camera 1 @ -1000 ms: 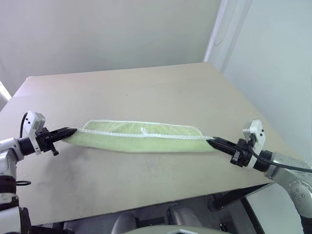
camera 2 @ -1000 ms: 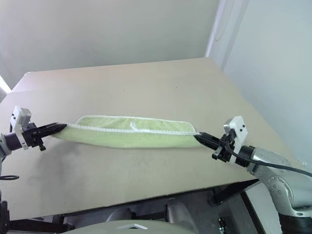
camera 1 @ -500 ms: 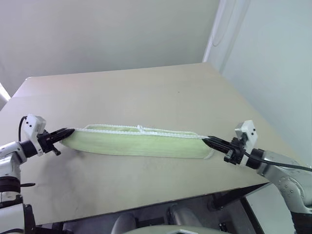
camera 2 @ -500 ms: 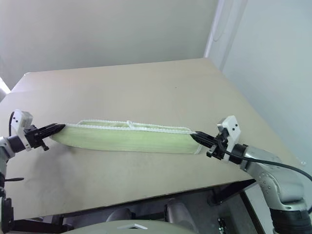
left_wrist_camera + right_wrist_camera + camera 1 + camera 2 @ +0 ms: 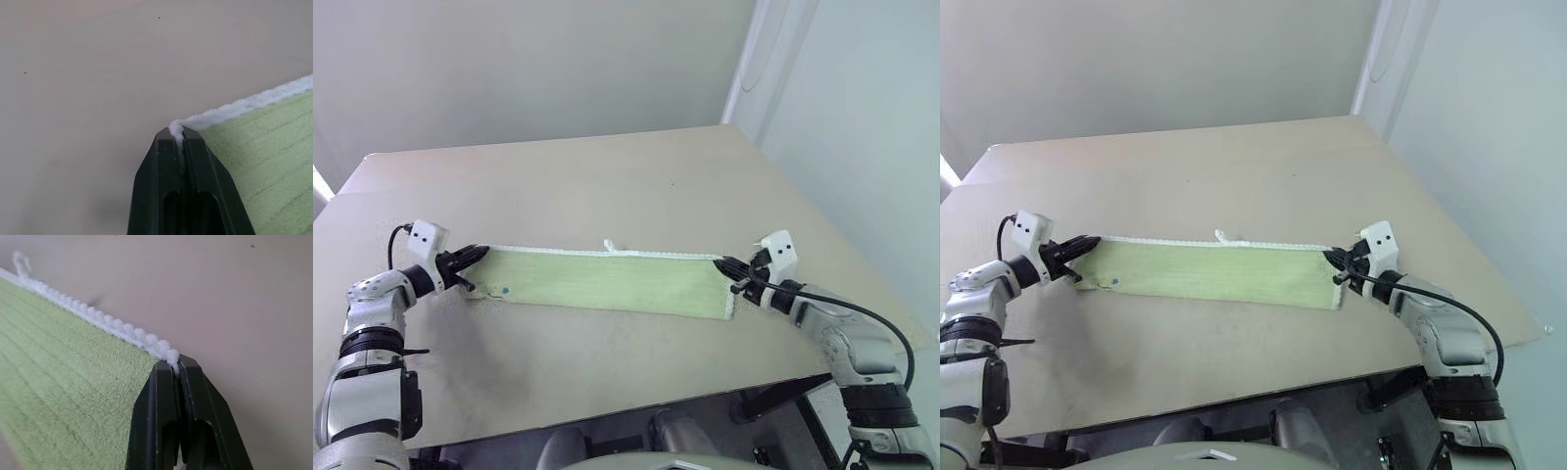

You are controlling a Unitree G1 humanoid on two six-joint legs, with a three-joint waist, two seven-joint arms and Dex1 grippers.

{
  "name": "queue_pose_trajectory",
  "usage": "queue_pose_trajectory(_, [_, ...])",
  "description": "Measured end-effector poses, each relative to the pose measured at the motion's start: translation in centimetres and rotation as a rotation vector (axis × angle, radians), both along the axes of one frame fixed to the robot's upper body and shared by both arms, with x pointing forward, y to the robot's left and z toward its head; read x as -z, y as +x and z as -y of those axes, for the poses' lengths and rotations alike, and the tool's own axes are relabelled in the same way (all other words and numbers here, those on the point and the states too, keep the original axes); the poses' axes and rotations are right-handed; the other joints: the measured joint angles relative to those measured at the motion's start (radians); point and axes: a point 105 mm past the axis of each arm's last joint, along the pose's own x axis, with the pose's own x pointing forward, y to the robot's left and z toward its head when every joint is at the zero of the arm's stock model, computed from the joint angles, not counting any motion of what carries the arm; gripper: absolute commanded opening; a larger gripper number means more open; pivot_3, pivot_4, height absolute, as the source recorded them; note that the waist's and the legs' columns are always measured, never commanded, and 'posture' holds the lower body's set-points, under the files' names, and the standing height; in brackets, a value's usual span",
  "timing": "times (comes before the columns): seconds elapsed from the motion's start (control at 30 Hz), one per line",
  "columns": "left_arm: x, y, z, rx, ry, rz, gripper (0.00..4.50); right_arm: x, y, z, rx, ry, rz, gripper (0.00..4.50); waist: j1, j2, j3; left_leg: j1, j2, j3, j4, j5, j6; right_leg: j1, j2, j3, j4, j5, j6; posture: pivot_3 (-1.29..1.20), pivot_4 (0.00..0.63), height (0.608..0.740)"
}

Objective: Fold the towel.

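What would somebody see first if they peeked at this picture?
First, the long lime-green towel stretched in a strip across the near part of the tan table. Next, the two black tools pinching its far corners: the left tool at the towel's left end and the right tool at its right end, each shut on the white stitched edging. A little white tag loop pokes out from the middle of the towel's far edge.

Beige tabletop [image 5: 607, 176] bearing one cloth

The lime-green towel [image 5: 607, 282] lies on it as a long folded strip, white stitched edge along the far side, stretched across the near half.
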Motion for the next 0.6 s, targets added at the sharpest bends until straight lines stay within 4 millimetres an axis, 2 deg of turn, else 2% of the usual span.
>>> queue_pose_trajectory(0.27, [-0.2,1.6,0.5,-0.070,0.015,0.037,0.00,1.4,1.5,-0.3,0.044,-0.008,-0.038,0.01,-0.001,0.000,0.000,0.000,0.000,0.000,0.000,0.000,0.000,0.000,0.000,0.000,0.000,0.001,0.000,0.00,0.000,0.740])
queue_pose_trajectory(0.4, [0.4,1.4,0.5,-0.074,0.012,0.012,1.04,2.0,1.7,-0.3,0.058,-0.012,-0.051,1.00,-0.001,0.000,0.000,0.000,0.000,-0.001,0.000,0.000,0.000,0.000,0.001,0.000,0.000,0.001,0.000,0.00,0.000,0.740])
queue_pose_trajectory(0.6, [0.6,1.3,0.3,-0.081,0.029,-0.002,3.20,1.9,1.8,-0.5,0.056,-0.011,-0.034,3.15,-0.002,0.000,0.000,0.000,0.000,-0.001,0.000,0.000,0.000,0.000,0.001,0.000,0.000,0.001,0.000,0.00,0.000,0.740])
